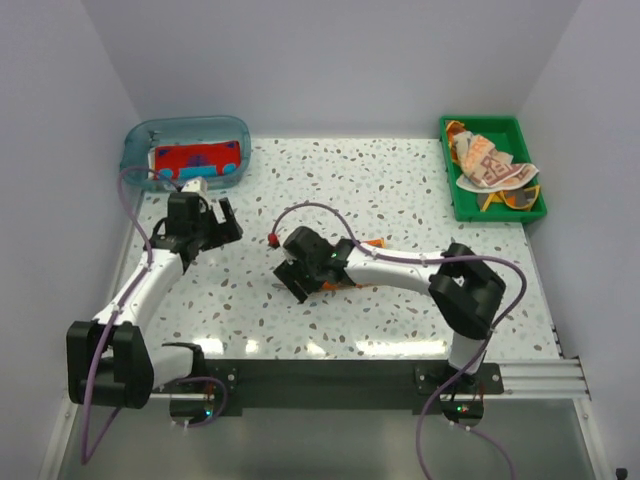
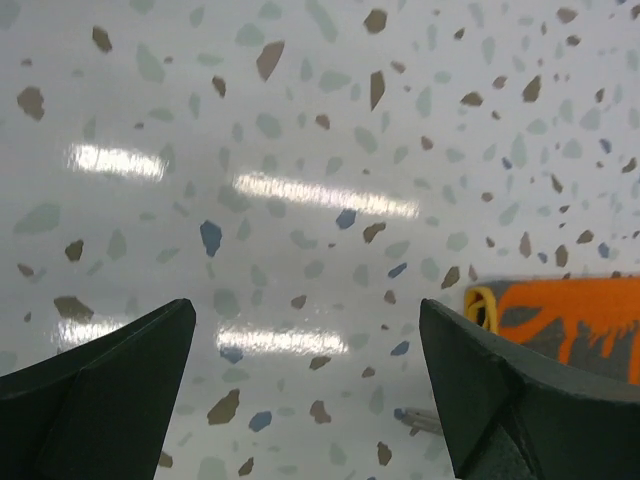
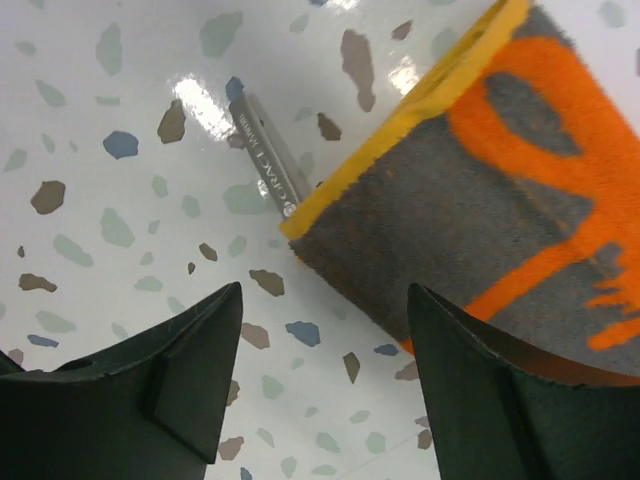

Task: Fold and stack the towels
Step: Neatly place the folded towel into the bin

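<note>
Towel [image 3: 500,190], grey pile streaked orange with a yellow hem, lay just beyond my right pincer [image 3: 325,295], whose jaws gaped wide, holding nothing.

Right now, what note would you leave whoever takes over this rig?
Left gripper: open, empty, over the table.
Right gripper: open, empty, at the edge of the orange towel mid-table.
A red towel lies flat in the blue tub; a peach towel sits crumpled in the green tray, more cloth under it.
Done: at most the red one.
Left: fold the orange towel and the tray's towels, then stack.
</note>
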### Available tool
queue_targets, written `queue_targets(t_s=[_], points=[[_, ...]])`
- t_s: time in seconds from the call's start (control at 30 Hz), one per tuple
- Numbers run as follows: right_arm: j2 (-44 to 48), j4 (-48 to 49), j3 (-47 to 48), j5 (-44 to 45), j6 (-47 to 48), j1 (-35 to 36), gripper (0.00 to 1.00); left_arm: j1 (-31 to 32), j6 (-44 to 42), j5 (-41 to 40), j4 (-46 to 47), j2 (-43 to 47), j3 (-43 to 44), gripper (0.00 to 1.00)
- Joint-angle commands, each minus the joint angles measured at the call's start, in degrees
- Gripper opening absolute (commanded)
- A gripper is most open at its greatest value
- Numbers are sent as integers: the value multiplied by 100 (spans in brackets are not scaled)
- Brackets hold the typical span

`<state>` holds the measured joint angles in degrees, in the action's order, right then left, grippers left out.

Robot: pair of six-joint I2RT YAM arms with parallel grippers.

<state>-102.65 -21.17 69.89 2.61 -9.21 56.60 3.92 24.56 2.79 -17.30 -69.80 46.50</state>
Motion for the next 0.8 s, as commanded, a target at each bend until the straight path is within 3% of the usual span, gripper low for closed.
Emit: queue_targets(t_s=[0.0, 0.3, 0.77], points=[[-324, -344, 463, 538, 218, 246, 69, -14, 67, -392, 7, 239, -553, 100], [-888, -335, 912, 1241, 508, 633, 48, -49, -21, -376, 16, 239, -484, 100], [-1609, -414, 878, 1637, 561, 642, 42, -102, -56, 124, 86, 11, -554, 100]])
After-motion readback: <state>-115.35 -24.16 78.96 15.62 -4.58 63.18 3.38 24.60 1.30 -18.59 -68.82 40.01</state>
